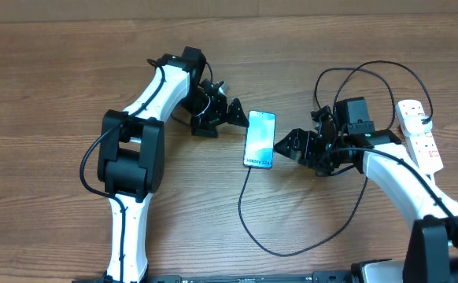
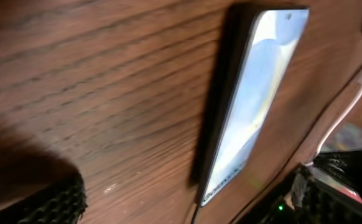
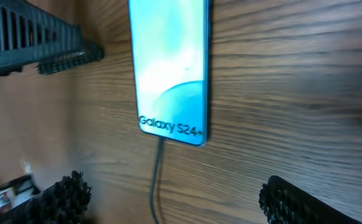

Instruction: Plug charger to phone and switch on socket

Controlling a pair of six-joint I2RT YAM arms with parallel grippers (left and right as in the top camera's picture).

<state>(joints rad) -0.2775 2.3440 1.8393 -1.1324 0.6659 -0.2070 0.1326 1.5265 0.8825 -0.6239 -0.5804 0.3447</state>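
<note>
The phone (image 1: pixel 260 139) lies flat in the middle of the table, its blue screen up and "Galaxy S24+" at its near end (image 3: pixel 171 62). The black charger cable (image 1: pixel 249 212) meets the phone's near end (image 3: pixel 156 180), loops toward the front edge and climbs to the right. At the right edge lies the white socket strip (image 1: pixel 419 134). My left gripper (image 1: pixel 229 116) is open just left of the phone's far end (image 2: pixel 255 93). My right gripper (image 1: pixel 286 145) is open just right of the phone, and the cable runs on the wood left of its fingers (image 3: pixel 299 202).
The socket's white cord (image 2: pixel 346 115) runs along the right side. More loops of black cable (image 1: pixel 371 71) arch over the right arm near the strip. Bare wood lies left of the left arm and along the far edge.
</note>
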